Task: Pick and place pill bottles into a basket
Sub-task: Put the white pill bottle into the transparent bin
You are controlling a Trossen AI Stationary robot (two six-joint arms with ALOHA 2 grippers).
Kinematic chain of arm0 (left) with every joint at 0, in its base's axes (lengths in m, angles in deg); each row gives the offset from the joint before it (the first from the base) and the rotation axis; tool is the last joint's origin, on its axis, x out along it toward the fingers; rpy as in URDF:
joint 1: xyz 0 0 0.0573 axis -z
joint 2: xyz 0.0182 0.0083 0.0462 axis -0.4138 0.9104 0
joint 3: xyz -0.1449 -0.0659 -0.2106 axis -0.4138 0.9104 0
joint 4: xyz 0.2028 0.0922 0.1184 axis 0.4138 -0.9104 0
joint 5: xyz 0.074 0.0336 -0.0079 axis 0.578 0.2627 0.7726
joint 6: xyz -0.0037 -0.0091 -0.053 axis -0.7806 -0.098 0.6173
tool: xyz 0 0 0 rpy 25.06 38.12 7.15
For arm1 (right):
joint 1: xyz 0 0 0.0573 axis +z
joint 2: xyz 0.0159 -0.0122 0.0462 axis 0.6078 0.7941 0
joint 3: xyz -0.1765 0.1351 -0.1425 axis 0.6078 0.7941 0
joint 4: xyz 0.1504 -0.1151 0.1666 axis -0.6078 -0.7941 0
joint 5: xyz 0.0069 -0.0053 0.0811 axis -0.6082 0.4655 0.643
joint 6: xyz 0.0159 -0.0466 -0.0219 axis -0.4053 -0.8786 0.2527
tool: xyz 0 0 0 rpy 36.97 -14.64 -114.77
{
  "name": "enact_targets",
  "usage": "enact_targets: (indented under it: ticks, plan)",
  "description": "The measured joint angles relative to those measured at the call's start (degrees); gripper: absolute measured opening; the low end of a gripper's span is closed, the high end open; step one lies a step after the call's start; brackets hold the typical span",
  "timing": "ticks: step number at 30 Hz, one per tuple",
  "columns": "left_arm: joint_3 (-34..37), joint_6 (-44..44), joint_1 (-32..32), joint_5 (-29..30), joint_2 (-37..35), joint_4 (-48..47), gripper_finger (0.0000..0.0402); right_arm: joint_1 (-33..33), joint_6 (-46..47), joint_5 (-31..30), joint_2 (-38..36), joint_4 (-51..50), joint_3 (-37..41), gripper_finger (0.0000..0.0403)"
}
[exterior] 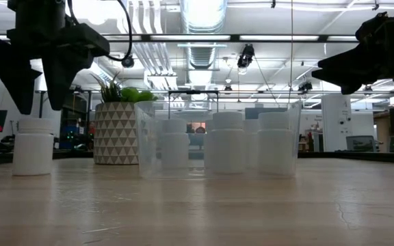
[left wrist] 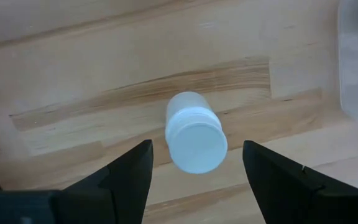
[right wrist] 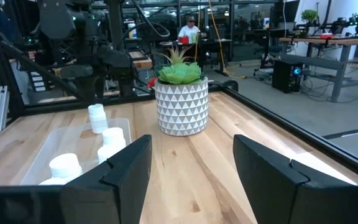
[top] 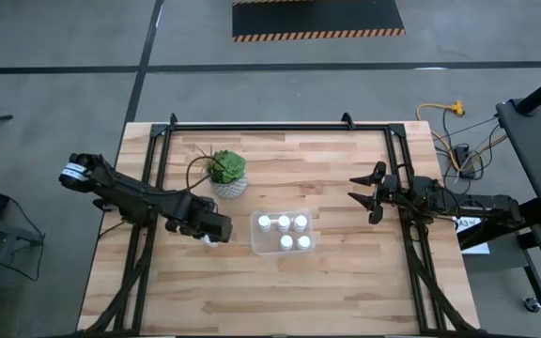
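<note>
We see the left end effector (top: 213,234) hanging directly above a lone pill bottle (left wrist: 193,132) that stands upright on the bench (top: 346,282), just left of the basket (top: 255,246). Its fingers (left wrist: 126,177) are spread apart on either side of the bottle's cap and touch nothing; in the low view they sit above the bottle (exterior: 33,145), clear of it. The clear basket (exterior: 216,142) lies near the middle of the bench and holds five pill bottles (top: 285,222) standing upright, three in the far row and two in the near row. A potted plant (top: 226,173) in a white patterned pot stands just behind the basket's left end. We find the right end effector (top: 369,193) waiting in the air over the right side of the bench, well apart from the basket, its fingers (right wrist: 120,171) apart and empty.
</note>
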Motion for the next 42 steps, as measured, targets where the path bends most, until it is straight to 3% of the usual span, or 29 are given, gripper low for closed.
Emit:
enact_targets:
  ticks: [18,42]
  plan:
    - [2.71,-0.28,0.00,-0.35,0.02,5.28,0.0231,0.00,0.00,0.02,0.00,0.00,0.01,0.0215]
    - [4.61,-0.17,0.02,-1.19,0.04,5.22,0.0231,0.04,0.00,0.00,0.00,0.00,0.00,0.0215]
